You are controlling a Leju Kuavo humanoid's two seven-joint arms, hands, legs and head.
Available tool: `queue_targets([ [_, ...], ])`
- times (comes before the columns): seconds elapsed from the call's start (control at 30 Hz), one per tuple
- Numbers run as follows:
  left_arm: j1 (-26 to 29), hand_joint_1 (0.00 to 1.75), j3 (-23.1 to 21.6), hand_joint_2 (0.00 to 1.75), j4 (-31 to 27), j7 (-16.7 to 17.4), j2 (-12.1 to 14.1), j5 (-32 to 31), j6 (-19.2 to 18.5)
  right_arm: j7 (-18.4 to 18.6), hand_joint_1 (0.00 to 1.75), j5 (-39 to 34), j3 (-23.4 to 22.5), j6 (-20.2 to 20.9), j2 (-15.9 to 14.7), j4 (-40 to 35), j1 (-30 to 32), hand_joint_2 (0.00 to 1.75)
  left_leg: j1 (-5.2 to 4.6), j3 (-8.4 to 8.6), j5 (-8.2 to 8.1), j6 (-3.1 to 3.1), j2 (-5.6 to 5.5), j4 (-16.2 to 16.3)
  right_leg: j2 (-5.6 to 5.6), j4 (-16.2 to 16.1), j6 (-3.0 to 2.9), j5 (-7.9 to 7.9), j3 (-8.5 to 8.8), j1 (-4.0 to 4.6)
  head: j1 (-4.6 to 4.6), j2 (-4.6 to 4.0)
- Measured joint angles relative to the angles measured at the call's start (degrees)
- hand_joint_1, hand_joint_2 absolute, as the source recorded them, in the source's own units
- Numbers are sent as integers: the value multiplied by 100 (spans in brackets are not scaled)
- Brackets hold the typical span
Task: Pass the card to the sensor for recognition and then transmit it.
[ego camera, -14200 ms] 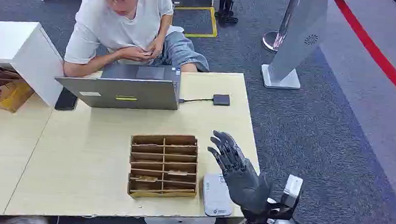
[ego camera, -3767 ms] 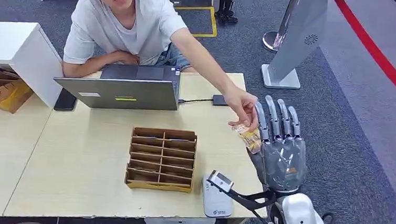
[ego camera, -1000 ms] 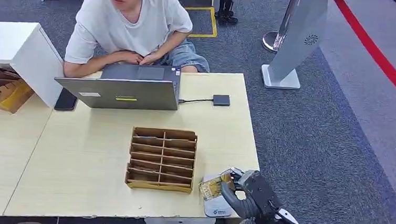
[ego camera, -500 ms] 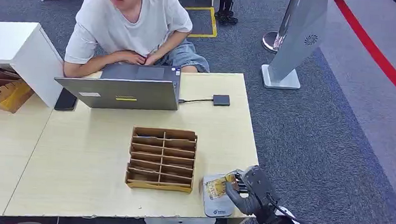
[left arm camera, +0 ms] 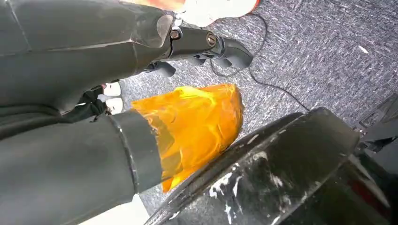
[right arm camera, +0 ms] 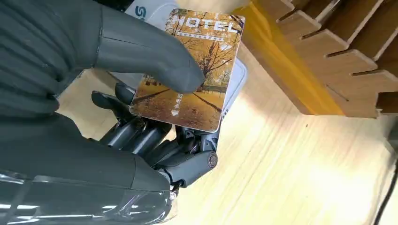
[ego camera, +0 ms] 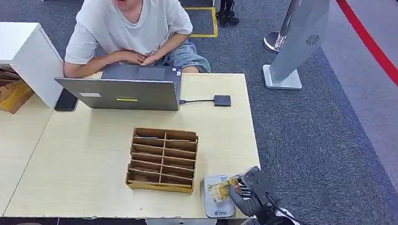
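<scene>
My right hand point(ego camera: 249, 194) pinches a hotel key card point(ego camera: 220, 189) between thumb and fingers and holds it flat just over the grey-white card sensor point(ego camera: 216, 209) at the table's front right corner. In the right wrist view the card point(right arm camera: 197, 79) shows an autumn-tree print with "HOTEL" on it; my thumb presses its face and the sensor point(right arm camera: 151, 8) lies close beneath. Whether card and sensor touch I cannot tell. My left hand point(left arm camera: 70, 61) hangs over the carpet floor, fingers apart and holding nothing.
A wooden slotted organizer point(ego camera: 163, 159) stands just left of the sensor, its edge point(right arm camera: 328, 56) close to the card. A laptop point(ego camera: 121, 90) and a seated person point(ego camera: 134, 23) are at the far side of the light wood table point(ego camera: 77, 162). Carpet floor lies to the right.
A person handed the card to my raised right hand earlier. Over the last second my right hand has sunk a little and brought the card lower over the sensor.
</scene>
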Motion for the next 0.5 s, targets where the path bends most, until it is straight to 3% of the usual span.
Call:
queue_targets([
  [0.5,0,0,0,0,0,39,2,-11,-20,85,175,197,55,7,109,319,-118,175,0,0,0,0,0,0,0,0,0,0,0,0,0,0],
])
